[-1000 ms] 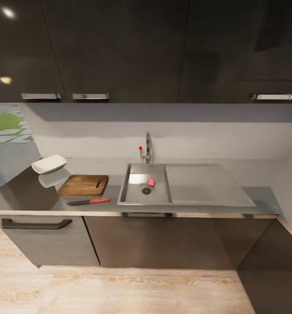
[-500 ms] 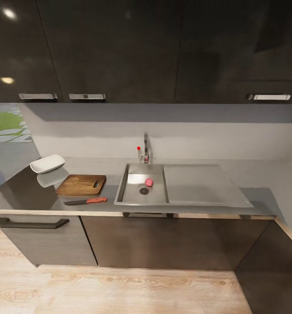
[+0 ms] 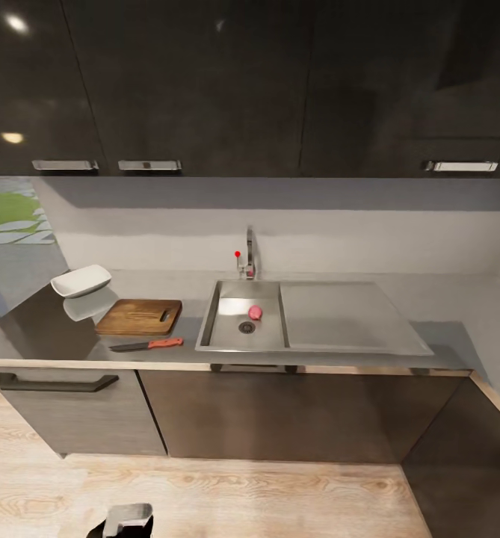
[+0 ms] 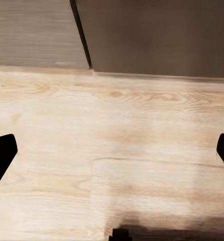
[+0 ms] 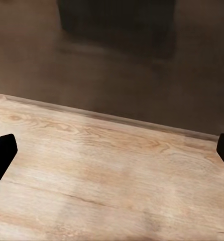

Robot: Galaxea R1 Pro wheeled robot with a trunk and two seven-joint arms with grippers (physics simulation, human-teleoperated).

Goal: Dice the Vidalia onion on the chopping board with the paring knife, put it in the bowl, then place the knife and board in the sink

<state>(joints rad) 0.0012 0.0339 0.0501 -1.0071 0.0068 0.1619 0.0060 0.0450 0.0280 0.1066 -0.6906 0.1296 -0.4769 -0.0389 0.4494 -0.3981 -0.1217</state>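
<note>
onion [image 3: 256, 312] in sink [image 3: 227, 340]; knife [image 3: 146, 345] beside board [image 3: 140, 317], maybe touching.

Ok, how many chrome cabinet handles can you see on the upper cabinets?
4: two side by side at upper left, two at far right, the last one cut off by the picture's edge. More may lie outside the head view.

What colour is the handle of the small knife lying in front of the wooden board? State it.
Red, on the paring knife; clearest in the head view.
</note>
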